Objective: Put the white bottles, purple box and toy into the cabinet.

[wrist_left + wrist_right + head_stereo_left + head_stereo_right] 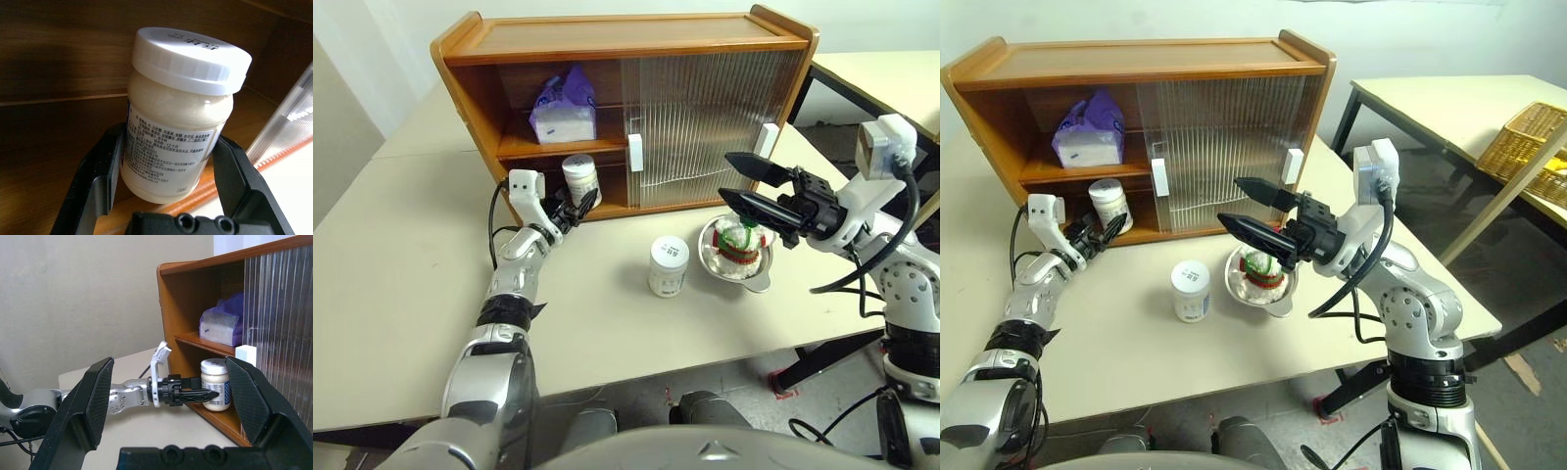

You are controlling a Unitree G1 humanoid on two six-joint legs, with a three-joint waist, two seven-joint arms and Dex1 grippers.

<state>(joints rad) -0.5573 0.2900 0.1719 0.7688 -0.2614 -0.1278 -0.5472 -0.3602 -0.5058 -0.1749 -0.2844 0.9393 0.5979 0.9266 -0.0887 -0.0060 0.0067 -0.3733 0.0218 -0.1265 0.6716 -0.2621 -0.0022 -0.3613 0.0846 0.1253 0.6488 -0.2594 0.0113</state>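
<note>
Nearest on the counter [401, 294], a white bottle [668, 266] standing upright, capped, just left of a metal bowl [736, 262] with the toy [740, 241] inside. Above the bowl, right pincer [736, 181] spread wide, empty, pointing left. Farther back, left pincer [579, 204] pinching the second bottle [580, 179] by its body, upright, at the front edge of the cabinet's lower shelf, in the open left bay. Bottle base just above or on the shelf board; contact not clear. Behind, cabinet [607, 44] with ribbed sliding doors [705, 113] covering the right part. On the upper shelf, left bay, purple box [564, 110] resting, crinkled top up.
</note>
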